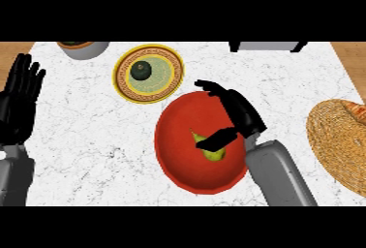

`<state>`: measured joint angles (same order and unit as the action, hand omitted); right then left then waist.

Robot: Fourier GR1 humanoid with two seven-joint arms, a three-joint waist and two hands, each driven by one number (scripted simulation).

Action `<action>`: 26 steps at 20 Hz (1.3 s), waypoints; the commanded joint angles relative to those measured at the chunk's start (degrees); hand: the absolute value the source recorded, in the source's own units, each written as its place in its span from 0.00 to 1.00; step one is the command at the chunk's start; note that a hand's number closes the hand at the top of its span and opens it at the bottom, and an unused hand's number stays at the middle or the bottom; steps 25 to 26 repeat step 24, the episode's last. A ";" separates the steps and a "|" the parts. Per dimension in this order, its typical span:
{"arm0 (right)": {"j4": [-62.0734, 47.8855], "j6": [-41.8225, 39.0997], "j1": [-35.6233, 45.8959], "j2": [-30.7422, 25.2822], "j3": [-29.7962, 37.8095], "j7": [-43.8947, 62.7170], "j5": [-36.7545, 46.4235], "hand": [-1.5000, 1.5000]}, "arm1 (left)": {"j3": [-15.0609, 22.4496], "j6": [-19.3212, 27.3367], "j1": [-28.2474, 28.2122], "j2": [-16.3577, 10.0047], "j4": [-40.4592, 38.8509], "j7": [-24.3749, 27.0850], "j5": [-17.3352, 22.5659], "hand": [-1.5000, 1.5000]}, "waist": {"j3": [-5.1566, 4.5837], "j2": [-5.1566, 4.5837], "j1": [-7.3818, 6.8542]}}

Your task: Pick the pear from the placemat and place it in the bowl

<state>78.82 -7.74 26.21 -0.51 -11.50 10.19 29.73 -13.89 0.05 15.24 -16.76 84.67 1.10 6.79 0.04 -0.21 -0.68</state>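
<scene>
A yellow-green pear [212,151] lies in the round red bowl [178,164] in the middle of the counter. My right hand [243,116] hangs over the bowl's right half. Its fingers stretch up-left past the bowl's top edge, with only their tips bent. The thumb [218,138] crosses the pear's top and hides part of it, and nothing is curled round the fruit. A yellow patterned plate [168,65] with a dark green fruit [142,70] on it stands up-left of the red bowl. My left hand [18,104] rests open at the left edge, fingers up.
A woven placemat [340,140] sits at the right edge. A grey bowl [84,48] is at the top left, and a dark-legged grey object [268,46] at the top right. White marble counter [85,145] lies between the left hand and the red bowl.
</scene>
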 commanded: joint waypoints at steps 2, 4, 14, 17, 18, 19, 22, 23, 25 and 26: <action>-2.48 10.33 2.43 0.49 5.74 -5.21 -3.52 0.00 | 0.24 -0.13 -0.99 0.40 0.76 0.73 -0.18 0.50 | 0.00 0.09 0.00; -3.02 8.33 1.01 -1.44 11.04 -8.28 -6.30 0.00 | 0.98 0.42 -0.64 1.47 -0.22 1.01 -0.69 0.50 | -0.01 0.08 0.59; -13.82 -2.10 3.90 -16.67 30.09 -15.61 -21.68 0.00 | -1.19 -0.71 -0.89 -0.54 1.32 -0.94 1.07 0.50 | -0.01 0.07 0.36; -20.22 -4.34 4.50 -18.85 32.72 -21.10 -24.26 0.00 | -0.38 -0.53 0.43 0.21 0.07 -0.58 0.61 0.50 | -0.01 0.02 0.34; -21.07 -8.10 4.61 -22.57 34.44 -21.91 -25.94 0.00 | 1.43 1.10 0.07 2.20 -1.09 2.13 -1.88 0.50 | -0.01 -0.03 0.51; -26.71 -10.54 4.48 -24.92 36.25 -25.89 -26.80 0.00 | -0.92 -1.66 1.06 -0.76 -0.49 -0.35 1.29 0.50 | 0.04 -0.23 -0.01; -35.15 -14.35 6.12 -29.91 37.30 -31.74 -26.30 0.00 | -0.19 -0.13 1.49 -0.64 2.05 -2.84 0.29 0.50 | 0.06 -0.18 -0.32; -37.35 -14.32 5.12 -29.57 37.27 -34.96 -25.93 0.00 | -1.16 -2.09 -0.92 -0.01 -0.44 1.39 1.58 0.50 | 0.03 -0.20 -0.25; -39.93 -18.18 8.39 -34.59 39.04 -32.20 -27.43 0.00 | 1.81 0.35 -0.35 2.49 0.31 1.26 -1.16 0.50 | 0.06 -0.31 -0.39; -39.93 -18.18 8.39 -34.59 39.04 -32.20 -27.43 0.00 | 1.81 0.35 -0.35 2.49 0.31 1.26 -1.16 0.50 | 0.06 -0.31 -0.39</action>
